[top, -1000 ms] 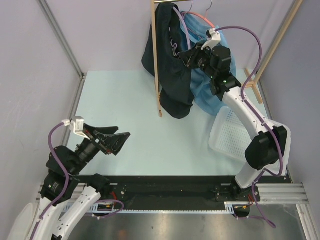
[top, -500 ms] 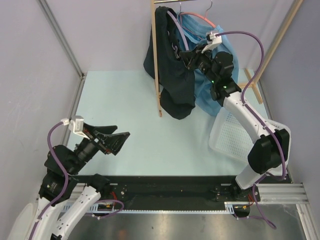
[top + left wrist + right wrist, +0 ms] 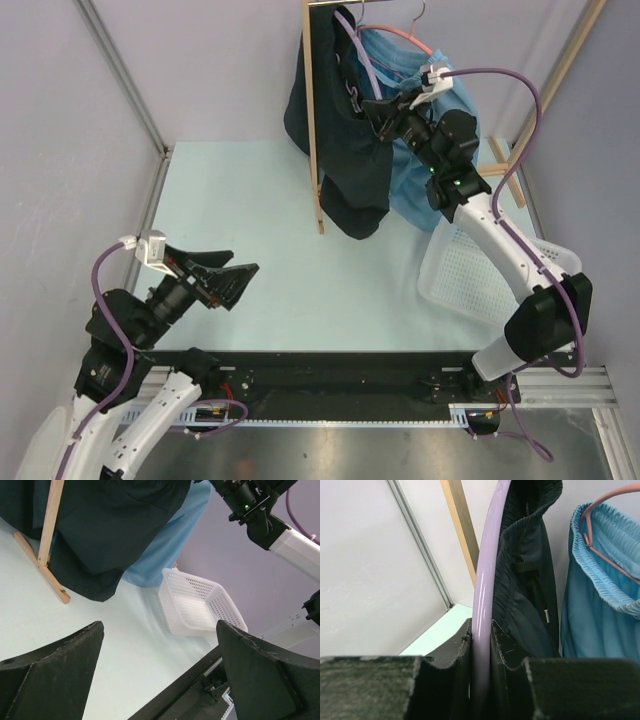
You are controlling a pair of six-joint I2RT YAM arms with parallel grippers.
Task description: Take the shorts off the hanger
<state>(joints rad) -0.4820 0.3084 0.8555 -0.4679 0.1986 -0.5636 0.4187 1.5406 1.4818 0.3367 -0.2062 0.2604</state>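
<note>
Black shorts hang from a purple hanger on the wooden rack, and light blue shorts hang just to their right on a pink hanger. My right gripper is up at the rack, shut on the purple hanger's arm. In the right wrist view the purple hanger runs straight between my pads, with the black shorts' gathered waist touching it and the blue shorts further right. My left gripper is open and empty high over the table, far from the rack.
The rack's wooden post stands in front of the black shorts, with its foot on the table. A white mesh basket leans at the table's right edge, below my right arm. Grey walls close in behind and beside.
My right arm has swung its wrist and elbow a little to the right while keeping its grip on the purple hanger; the black shorts shifted slightly. The left arm is still.
</note>
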